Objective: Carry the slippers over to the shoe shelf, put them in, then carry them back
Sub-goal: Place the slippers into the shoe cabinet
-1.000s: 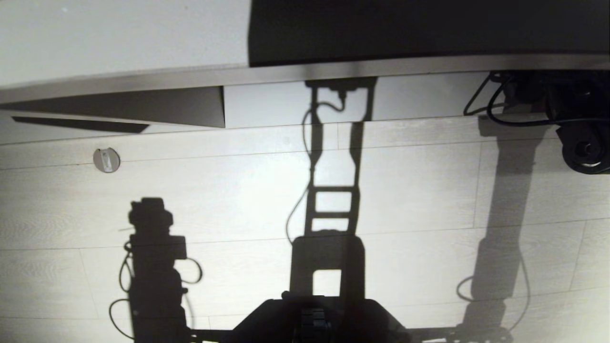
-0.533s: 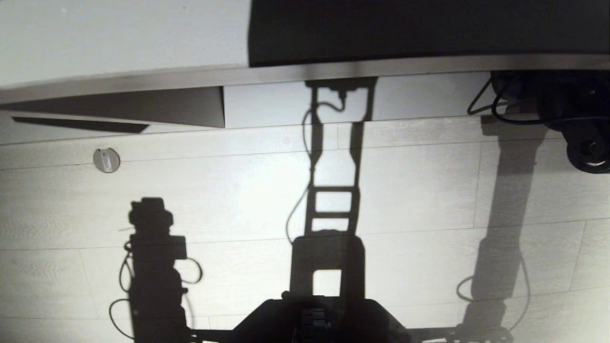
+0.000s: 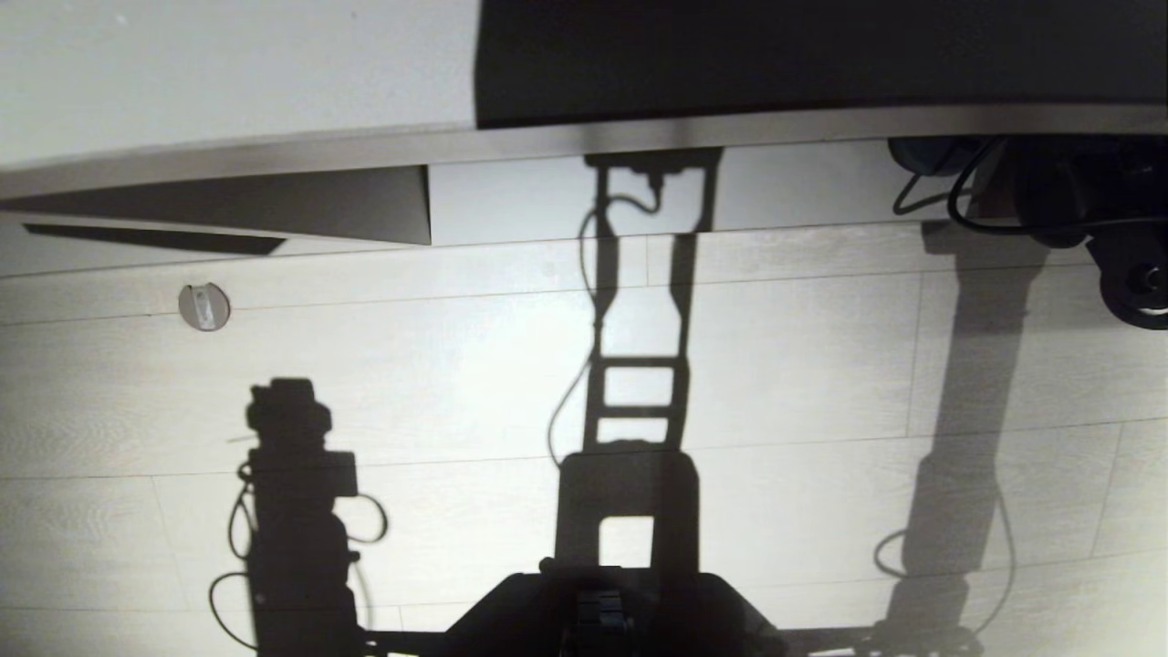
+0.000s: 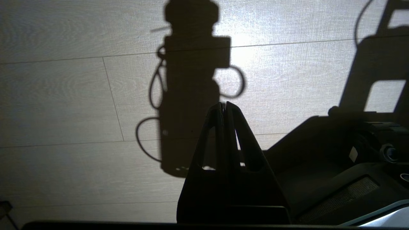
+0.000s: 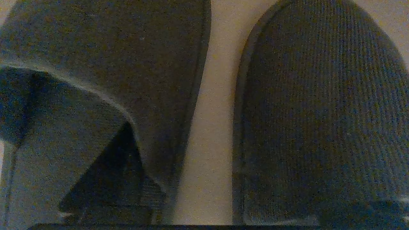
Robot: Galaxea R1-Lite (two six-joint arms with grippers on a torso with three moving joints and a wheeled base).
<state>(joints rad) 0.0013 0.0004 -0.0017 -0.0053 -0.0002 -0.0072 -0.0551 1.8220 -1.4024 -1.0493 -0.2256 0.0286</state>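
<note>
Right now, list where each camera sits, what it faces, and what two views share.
Head: high up, facing down at the wood floor and shoe shelf; right arm and base show.
Left wrist: behind the shut left gripper, facing the floor; base shows.
Right wrist: close over the slippers, side by side; one finger shows.
Shared: head and left wrist catch the left arm's shadow.

Left pincer (image 4: 224, 107) closed; right pincer (image 5: 204, 191) seemingly spread.

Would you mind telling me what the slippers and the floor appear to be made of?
The slippers look like dark grey woven fabric, matte, with fine ribbed lines across the upper. The floor looks like pale wood-grain planks, possibly laminate, with visible seams and a low sheen.
</note>
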